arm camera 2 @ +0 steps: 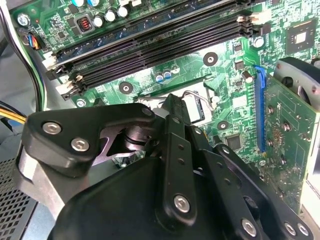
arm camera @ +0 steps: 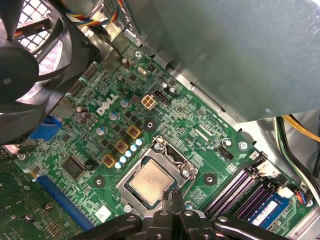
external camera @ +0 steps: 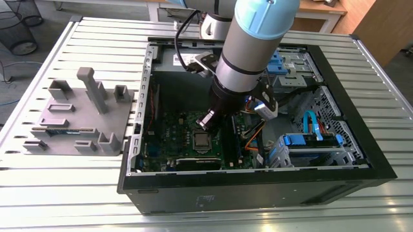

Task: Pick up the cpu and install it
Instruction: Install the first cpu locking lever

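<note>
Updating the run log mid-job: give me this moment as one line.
cpu: lying in motherboard socket | gripper: low over socket, at cpu's edge | case: open, arm inside

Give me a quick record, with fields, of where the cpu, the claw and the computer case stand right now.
cpu: lying flat in the socket, silver top up
claw: low over the socket, at the cpu's edge; contact cannot be told
motherboard: green, inside the open computer case
grey fixture: outside the case, at the exterior view's left
</note>
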Available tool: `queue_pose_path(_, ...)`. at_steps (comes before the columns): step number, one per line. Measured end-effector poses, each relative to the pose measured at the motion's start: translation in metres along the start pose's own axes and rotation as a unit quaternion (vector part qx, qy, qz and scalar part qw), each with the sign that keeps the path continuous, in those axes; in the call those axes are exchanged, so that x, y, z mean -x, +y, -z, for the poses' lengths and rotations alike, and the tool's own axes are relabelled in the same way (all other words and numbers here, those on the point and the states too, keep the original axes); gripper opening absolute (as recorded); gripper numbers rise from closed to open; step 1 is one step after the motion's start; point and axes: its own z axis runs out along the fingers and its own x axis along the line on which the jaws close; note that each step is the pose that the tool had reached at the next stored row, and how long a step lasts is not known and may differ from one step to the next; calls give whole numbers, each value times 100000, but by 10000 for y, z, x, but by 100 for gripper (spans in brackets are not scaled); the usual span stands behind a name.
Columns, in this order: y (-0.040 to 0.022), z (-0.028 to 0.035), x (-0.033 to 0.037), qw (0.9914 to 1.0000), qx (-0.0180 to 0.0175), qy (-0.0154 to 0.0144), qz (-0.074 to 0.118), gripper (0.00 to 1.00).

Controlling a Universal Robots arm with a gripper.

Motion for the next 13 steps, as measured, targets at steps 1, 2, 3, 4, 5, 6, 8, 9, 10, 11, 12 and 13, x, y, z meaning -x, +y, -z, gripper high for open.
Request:
queue_pose_path(1, 0, 0, 0, 100000, -8, 5, -1, 11)
queue_pose_path(2, -4, -2, -3, 100000, 3, -15, 3, 11)
queue_pose_path(3, -12, -2, -9, 100000, 33, -47, 17, 11)
queue_pose_path(4, -17, -1, -15, 100000, 44, -53, 14, 11)
queue_pose_path(5, -18, -1, -16, 100000, 39, -44, 10, 11)
queue_pose_path(6, -19, -1, -17, 100000, 44, -44, 3, 11)
queue_pose_path(8, -20, -1, -18, 100000, 68, -60, 9, 11)
queue_pose_path(9, -21, 0, -19, 100000, 163, -137, 31, 11)
queue_pose_path(10, -21, 0, -19, 99999, 312, -249, 58, 11)
queue_pose_path(11, -21, -1, -19, 99998, 446, -332, 76, 11)
queue_pose_path(12, -21, -2, -18, 99997, 571, -411, 94, 11)
queue_pose_path(13, -21, -2, -19, 99996, 693, -491, 113, 11)
